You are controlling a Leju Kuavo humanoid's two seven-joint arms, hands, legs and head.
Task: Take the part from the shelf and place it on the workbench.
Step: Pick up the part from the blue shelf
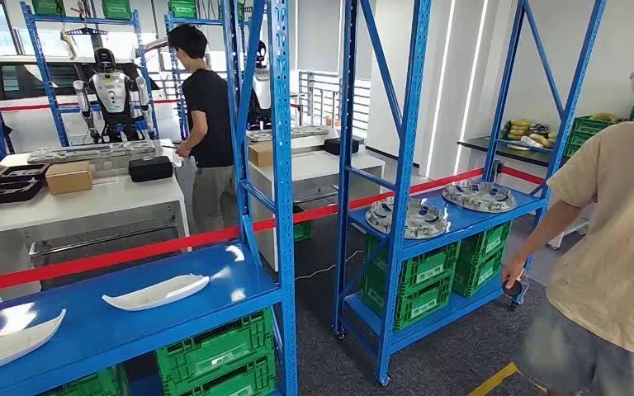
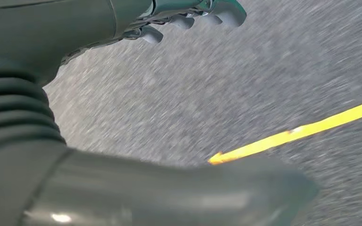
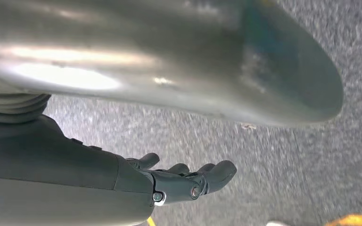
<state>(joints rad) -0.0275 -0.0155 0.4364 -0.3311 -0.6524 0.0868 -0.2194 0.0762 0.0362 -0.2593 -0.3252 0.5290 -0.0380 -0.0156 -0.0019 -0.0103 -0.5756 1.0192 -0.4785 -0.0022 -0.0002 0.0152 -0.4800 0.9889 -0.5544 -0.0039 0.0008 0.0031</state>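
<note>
Blue shelf point(image 1: 132, 318) carries the white part point(image 1: 157, 291), untouched, because each robot hand point(image 2: 188, 16) point(image 3: 188, 181) hangs empty, fingers loosely apart.

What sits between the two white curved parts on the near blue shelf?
Nothing: in the head view, bare blue shelf separates the left white part from the right white part.

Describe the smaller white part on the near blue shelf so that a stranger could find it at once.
Start at the near blue shelf, lower left in the head view. The smaller white part lies near its middle, shorter than the long white part at the left edge.
</note>
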